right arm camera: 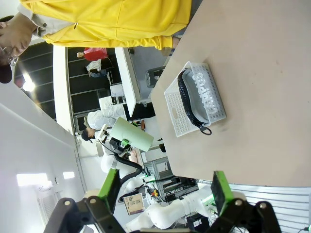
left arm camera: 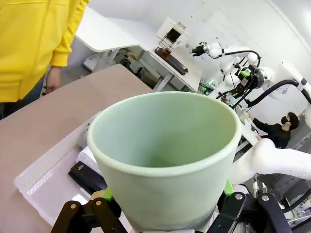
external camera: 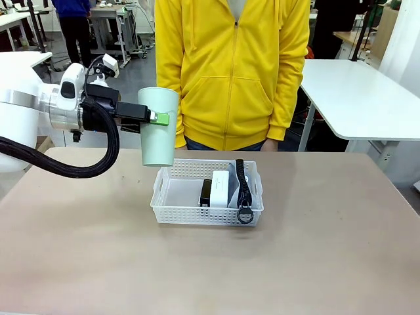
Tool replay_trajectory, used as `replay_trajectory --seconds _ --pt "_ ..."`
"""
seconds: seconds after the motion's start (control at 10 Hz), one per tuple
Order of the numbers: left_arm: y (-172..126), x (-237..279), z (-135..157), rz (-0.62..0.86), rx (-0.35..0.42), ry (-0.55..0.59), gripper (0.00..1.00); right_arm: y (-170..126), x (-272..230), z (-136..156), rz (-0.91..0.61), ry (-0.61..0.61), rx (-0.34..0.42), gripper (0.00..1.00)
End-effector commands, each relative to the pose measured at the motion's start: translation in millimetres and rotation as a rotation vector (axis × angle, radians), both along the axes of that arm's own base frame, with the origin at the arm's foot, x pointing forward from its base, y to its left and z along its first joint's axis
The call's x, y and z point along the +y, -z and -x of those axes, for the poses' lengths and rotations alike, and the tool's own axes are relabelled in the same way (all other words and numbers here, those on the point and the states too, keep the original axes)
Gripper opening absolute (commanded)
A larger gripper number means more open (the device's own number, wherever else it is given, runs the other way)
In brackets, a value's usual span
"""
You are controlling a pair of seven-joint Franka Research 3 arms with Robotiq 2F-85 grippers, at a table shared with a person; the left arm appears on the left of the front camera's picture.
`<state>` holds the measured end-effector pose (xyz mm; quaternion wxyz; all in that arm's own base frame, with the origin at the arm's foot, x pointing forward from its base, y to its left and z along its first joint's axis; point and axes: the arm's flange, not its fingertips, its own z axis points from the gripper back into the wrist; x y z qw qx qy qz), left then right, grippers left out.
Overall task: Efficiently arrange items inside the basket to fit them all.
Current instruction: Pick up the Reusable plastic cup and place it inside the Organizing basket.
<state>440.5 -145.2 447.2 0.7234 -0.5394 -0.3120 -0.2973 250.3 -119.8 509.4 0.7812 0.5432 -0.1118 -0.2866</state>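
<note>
**Three items packed, cup still in the air**

Front view: white basket [external camera: 172, 209] on the brown worktop [external camera: 328, 249], just right of centre and toward the far side. Already inside, crowded into the right half: black stapler [external camera: 205, 193], white block [external camera: 220, 189] beside it, and the grey pouch [external camera: 244, 187] standing on edge against the right wall, its black ring [external camera: 245, 214] hanging over the near rim. Left half of the basket bare. Pale green cup [external camera: 158, 127] held aloft above and left of the basket, mouth up, clamped in the left gripper [external camera: 159, 119], green pads on either side of the cup wall. Person in a yellow hoodie [external camera: 230, 72] standing at the far edge, hands off the worktop.

Left wrist view: cup [left arm camera: 165, 160] gripped around its middle between the fingers, open mouth toward the camera; below it, the basket's lattice wall [left arm camera: 36, 177] and the stapler [left arm camera: 87, 175], so the cup hangs roughly over the free left side.

Right wrist view: right gripper [right arm camera: 163, 187] spread wide, nothing between its pads, well back from the worktop. Basket [right arm camera: 175, 109] seen side-on with "CAMPUS" readable on the pouch [right arm camera: 206, 99]; cup [right arm camera: 131, 135] and left arm farther off.

Judged progress: three of four items in; remaining, lowering the cup into the vacant left half and letting go. Space looks sufficient, though the cup stands taller than the basket walls.
</note>
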Motion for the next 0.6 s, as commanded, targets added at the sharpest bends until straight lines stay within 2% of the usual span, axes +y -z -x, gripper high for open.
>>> replay_trajectory --seconds 0.0,0.1,0.2,0.4,0.5 --pt "1 1 -1 0.008 0.017 0.001 0.87 -3 1 -2 -0.020 0.002 -0.011 1.00" --pt "-11 5 9 -0.064 0.353 0.055 0.87 -3 1 -2 -0.020 0.002 -0.011 1.00" --pt "-26 -4 12 -0.113 0.525 0.079 0.87 -3 1 -2 -0.020 0.002 -0.011 1.00" --pt "-49 -39 6 -0.350 0.594 0.058 0.87 -3 1 -2 -0.020 0.002 -0.011 1.00" --pt "-55 -63 -1 -0.493 0.598 -0.002 0.87 -3 1 -2 -0.020 0.002 -0.011 1.00"
